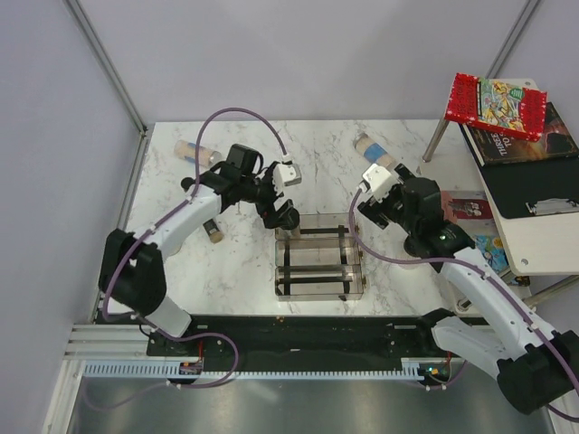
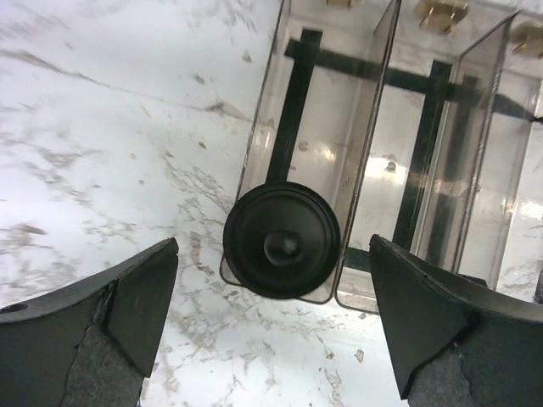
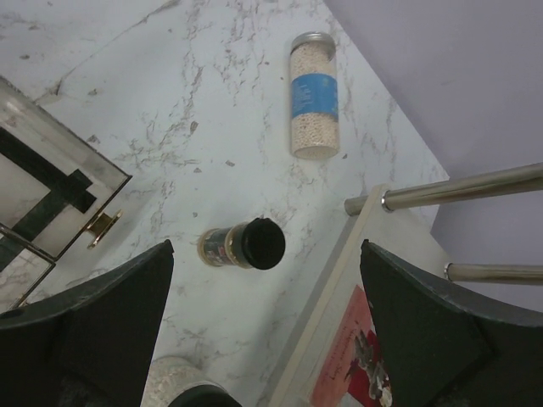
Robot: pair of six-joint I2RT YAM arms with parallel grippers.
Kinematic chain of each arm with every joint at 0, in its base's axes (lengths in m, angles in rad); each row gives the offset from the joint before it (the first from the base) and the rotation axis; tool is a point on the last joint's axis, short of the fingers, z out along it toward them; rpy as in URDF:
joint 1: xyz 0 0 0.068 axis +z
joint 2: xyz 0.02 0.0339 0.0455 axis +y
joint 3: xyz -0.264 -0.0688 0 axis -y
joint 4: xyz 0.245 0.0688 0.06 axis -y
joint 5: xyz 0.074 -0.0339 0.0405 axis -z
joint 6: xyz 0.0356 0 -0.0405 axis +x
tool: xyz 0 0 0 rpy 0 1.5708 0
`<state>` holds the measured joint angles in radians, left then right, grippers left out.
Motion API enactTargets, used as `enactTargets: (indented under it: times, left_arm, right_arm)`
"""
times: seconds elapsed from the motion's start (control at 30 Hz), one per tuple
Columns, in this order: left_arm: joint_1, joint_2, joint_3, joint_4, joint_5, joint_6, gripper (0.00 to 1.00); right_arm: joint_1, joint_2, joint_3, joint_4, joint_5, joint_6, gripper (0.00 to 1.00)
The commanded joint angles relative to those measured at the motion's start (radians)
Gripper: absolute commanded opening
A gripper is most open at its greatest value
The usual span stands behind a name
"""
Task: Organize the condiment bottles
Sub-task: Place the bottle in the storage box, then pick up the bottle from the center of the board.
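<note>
One wide black-lidded jar (image 2: 282,240) stands in the clear rack (image 2: 377,110); left gripper (image 2: 273,254) and right gripper (image 3: 267,254) both gape empty; right should probably lower onto the slim dark-capped brown bottle (image 3: 242,245).

White marble with grey veining across the tabletop (image 1: 235,262); clear plastic crossed by black bars for the rack (image 2: 373,110), with matte black on the lid of the jar (image 2: 282,240). Beige grains, a blue label band and a silver cap on the lying bottle (image 3: 314,95); a glossy black cap on the brownish spice bottle (image 3: 242,244). Black on the left fingers (image 2: 127,297) and right fingers (image 3: 102,322), pale lilac on the walls (image 1: 317,54).
</note>
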<state>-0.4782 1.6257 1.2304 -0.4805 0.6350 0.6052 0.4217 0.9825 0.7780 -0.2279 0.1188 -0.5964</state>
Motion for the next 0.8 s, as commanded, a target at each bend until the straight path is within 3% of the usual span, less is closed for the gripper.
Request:
enactTargets:
  times: [0.0, 0.23, 0.53, 0.77]
  left_arm:
    - [0.004, -0.199, -0.028, -0.013, -0.001, -0.027, 1.00]
    - [0.016, -0.432, -0.175, -0.016, -0.103, -0.113, 1.00]
    - [0.099, -0.674, -0.373, -0.017, -0.109, -0.096, 1.00]
    - [0.216, -0.826, -0.494, 0.017, 0.023, -0.088, 1.00]
  right_arm:
    - [-0.031, 0.005, 0.135, -0.223, -0.057, 0.017, 0.98]
    - [-0.070, 0.058, 0.224, -0.545, -0.085, 0.015, 0.98]
    - [-0.133, 0.050, 0.248, -0.668, -0.117, 0.003, 0.98]
    - [-0.231, 0.107, 0.244, -0.677, -0.178, -0.022, 0.98]
